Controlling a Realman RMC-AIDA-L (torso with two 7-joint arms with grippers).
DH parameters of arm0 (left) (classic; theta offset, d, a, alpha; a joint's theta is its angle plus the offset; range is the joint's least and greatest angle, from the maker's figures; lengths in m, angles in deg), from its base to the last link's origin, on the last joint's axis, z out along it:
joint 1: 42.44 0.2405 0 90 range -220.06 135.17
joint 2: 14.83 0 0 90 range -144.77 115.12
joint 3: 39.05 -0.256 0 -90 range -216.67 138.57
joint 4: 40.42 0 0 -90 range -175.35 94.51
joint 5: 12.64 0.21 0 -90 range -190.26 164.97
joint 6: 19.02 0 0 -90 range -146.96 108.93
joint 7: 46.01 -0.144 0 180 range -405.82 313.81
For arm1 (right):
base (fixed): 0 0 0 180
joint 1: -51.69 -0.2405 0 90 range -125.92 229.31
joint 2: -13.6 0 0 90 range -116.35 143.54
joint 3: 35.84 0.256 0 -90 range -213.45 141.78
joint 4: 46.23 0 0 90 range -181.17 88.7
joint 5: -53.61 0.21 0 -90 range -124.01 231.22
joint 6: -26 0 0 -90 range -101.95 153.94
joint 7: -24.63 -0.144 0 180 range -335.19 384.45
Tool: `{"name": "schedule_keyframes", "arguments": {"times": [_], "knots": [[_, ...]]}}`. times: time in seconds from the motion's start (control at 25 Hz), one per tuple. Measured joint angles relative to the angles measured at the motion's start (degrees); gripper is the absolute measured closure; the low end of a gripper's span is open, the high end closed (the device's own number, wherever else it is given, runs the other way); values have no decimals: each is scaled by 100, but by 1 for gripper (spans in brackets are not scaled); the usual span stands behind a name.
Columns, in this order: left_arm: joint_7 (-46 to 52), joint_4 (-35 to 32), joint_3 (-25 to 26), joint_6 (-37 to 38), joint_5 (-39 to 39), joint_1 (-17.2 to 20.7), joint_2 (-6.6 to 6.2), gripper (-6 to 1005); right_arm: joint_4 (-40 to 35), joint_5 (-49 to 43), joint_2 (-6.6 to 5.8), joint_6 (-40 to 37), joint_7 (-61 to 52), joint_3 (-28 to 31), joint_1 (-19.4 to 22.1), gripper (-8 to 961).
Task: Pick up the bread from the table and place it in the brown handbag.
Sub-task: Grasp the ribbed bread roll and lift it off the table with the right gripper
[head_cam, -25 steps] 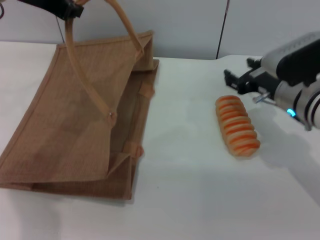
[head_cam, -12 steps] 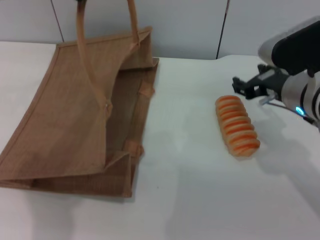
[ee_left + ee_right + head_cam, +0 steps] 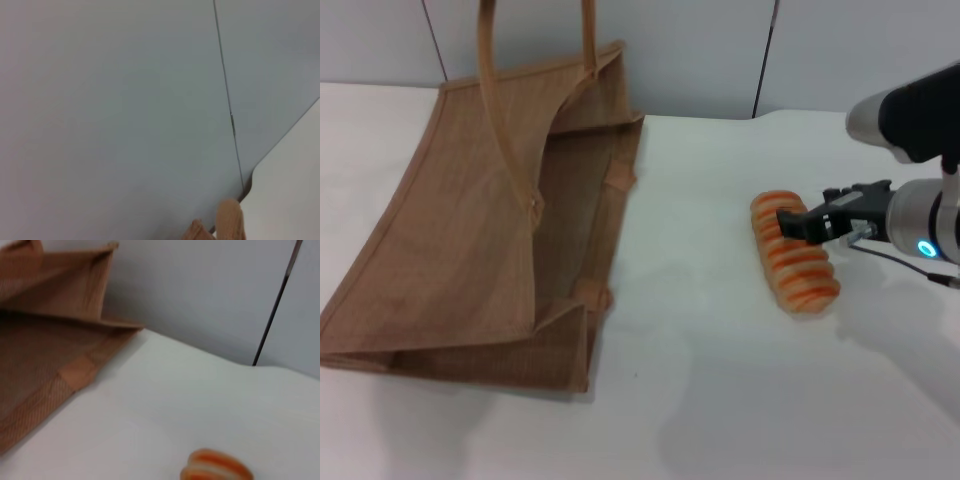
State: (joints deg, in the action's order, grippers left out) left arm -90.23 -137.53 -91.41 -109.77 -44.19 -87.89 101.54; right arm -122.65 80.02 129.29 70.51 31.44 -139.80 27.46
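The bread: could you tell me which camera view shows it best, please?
The head view: the whole bread lies on the table with the right gripper at it. The right wrist view catches one end; the left wrist view shows none.

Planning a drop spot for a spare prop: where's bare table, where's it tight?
Bare table runs between the brown handbag and the bread, and across the whole near strip in front of both. Also bare behind the bread toward the wall. Crowded: the right side, where the right tool sits at the bread, and the left, covered by the bag.
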Motion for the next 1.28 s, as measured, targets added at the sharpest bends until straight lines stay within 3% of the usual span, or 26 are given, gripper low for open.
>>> {"name": "schedule_keyframes", "arguments": {"times": [0.48,0.56,0.68,0.88,1.28], "knots": [[83,-409,-219,-144,-10,40,0,878,79,28,-3,755,-17,-62,-331,231],[90,-449,-246,-145,-10,55,2,878,156,28,1,795,-25,-64,-386,180],[123,-469,-343,-145,-10,66,6,878,272,30,13,807,-31,-70,-437,103],[163,-477,-442,-125,-10,81,9,878,449,31,20,771,-63,-71,-508,73],[169,-493,-452,-118,-9,81,9,878,1177,423,28,406,-57,-184,-866,73]]}}
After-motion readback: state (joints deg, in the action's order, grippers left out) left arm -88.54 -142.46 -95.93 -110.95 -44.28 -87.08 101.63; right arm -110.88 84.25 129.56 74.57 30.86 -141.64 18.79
